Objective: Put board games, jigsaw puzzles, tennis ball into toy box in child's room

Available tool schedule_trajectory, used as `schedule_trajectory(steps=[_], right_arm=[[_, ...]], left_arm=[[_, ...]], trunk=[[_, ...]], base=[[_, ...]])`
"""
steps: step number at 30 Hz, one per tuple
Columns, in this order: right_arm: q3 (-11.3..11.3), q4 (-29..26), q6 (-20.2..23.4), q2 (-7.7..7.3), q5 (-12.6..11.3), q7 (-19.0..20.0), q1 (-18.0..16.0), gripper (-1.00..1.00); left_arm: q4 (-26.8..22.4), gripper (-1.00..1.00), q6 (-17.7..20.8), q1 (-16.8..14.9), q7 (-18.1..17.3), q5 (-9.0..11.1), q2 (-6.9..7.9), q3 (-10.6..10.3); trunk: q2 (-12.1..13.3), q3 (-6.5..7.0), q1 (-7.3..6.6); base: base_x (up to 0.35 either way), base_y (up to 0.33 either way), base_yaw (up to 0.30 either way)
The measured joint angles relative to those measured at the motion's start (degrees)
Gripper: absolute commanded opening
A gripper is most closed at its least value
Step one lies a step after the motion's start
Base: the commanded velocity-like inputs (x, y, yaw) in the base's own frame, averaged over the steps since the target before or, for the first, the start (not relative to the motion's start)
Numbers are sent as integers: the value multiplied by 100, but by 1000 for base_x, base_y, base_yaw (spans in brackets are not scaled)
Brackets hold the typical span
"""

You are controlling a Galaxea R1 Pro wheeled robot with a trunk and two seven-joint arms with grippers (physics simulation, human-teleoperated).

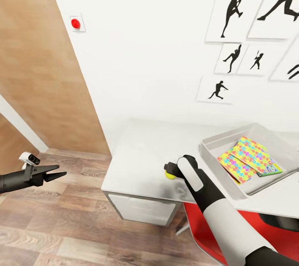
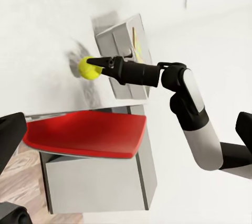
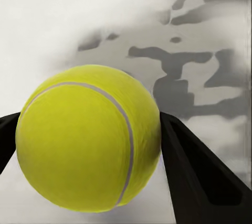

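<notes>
The tennis ball is held just above the table near its front edge, and my right gripper is shut on it. The right wrist view has the tennis ball pressed between the dark fingers. From the left wrist view the same ball sits at the right gripper's tips. The light grey toy box stands at the table's right end and holds two jigsaw puzzles, with a board game's edge showing under them. My left gripper hangs open over the floor, left of the table.
A red chair is tucked under the table beside white drawers. Silhouette posters hang on the white wall behind the table. A wooden door panel rises at the left above wood-plank floor.
</notes>
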Motion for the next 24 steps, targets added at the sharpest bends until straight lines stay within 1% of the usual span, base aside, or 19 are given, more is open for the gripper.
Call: schedule_trajectory(steps=[4,6,10,13,16,19,24], right_arm=[[-1,-34,0,-2,0,0,4,-100],[-4,-216,1,-8,-4,1,10,-100],[-5,-799,17,-38,-6,-30,20,-100],[-1,-1348,62,-54,-13,-66,21,-100],[1,-1871,211,-57,-13,-90,25,-100],[-10,-2263,442,-61,-9,-97,54,-100],[-31,-2822,554,-79,-39,-99,92,-100]], left_arm=[[-1,100,0,0,0,0,0,0],[0,100,0,0,0,0,0,1],[0,100,0,0,0,0,0,1],[0,100,0,1,0,0,0,1],[0,100,0,1,0,0,0,0],[0,100,0,1,0,0,0,0],[0,100,0,1,0,0,0,2]], trunk=[[0,35,0],[0,52,0],[0,87,0],[0,114,0],[0,141,0],[0,167,0],[0,212,0]], base=[[0,0,-110],[0,0,-98],[0,0,-85],[0,0,-78],[0,0,-73],[0,0,-71],[0,0,-69]])
